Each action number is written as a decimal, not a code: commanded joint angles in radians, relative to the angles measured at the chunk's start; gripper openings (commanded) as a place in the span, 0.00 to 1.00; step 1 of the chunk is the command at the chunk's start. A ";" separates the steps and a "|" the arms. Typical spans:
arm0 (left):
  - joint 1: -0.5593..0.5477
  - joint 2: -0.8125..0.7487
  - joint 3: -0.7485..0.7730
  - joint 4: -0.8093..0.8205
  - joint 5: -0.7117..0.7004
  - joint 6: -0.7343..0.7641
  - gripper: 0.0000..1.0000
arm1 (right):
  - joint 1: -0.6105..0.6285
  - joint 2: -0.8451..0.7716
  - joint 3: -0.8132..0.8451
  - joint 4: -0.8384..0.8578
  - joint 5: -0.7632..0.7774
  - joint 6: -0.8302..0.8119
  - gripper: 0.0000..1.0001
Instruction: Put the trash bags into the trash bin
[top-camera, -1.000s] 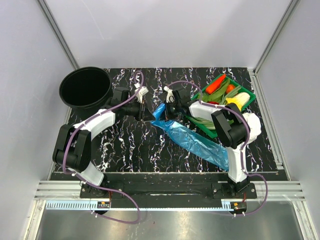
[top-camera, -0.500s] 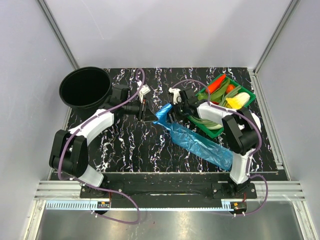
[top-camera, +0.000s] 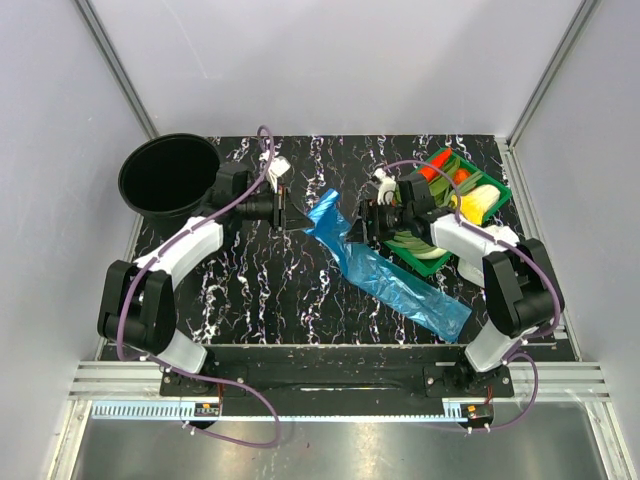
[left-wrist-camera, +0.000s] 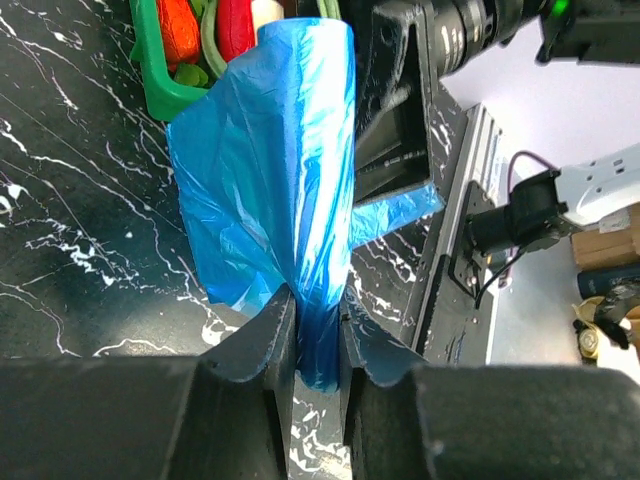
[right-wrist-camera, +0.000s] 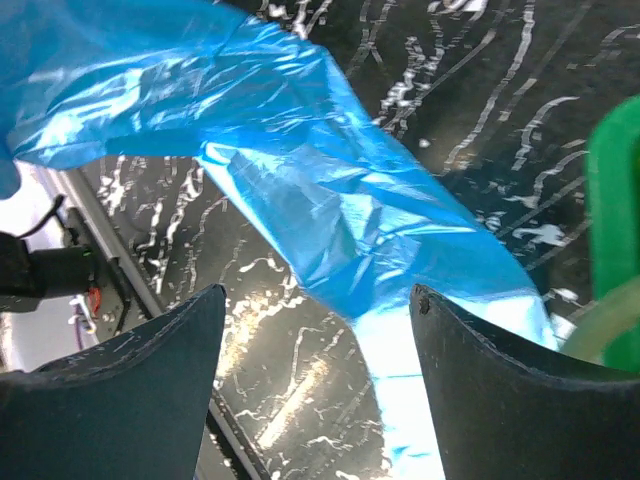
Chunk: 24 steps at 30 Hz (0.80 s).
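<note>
While left end effector (left-wrist-camera: 318, 322) pinches trash bag (left-wrist-camera: 270, 190) — right end effector (right-wrist-camera: 317, 300) gapes.

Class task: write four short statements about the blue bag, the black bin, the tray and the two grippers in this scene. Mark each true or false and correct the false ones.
1. The left gripper is shut on the blue trash bag. True.
2. The right gripper is clamped on the bag. False: its jaws stand open and grip nothing.
3. The bag is inside the trash bin. False: it lies stretched across the table, outside the bin.
4. The green tray sits at the far right, opposite the bin. True.
</note>
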<state>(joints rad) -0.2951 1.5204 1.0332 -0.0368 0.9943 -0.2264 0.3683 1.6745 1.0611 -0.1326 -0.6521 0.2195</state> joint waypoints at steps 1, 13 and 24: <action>0.031 -0.016 -0.039 0.254 0.013 -0.201 0.00 | 0.017 -0.019 -0.024 0.205 -0.101 0.107 0.80; 0.060 -0.038 -0.185 0.308 -0.206 -0.278 0.00 | 0.034 0.188 0.025 0.479 -0.120 0.392 0.72; 0.059 -0.016 -0.186 0.193 -0.353 -0.188 0.00 | 0.122 0.290 0.031 0.685 -0.135 0.428 0.28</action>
<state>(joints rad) -0.2363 1.5200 0.8406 0.1467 0.6991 -0.4591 0.4572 1.9198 1.0515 0.4370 -0.7784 0.6338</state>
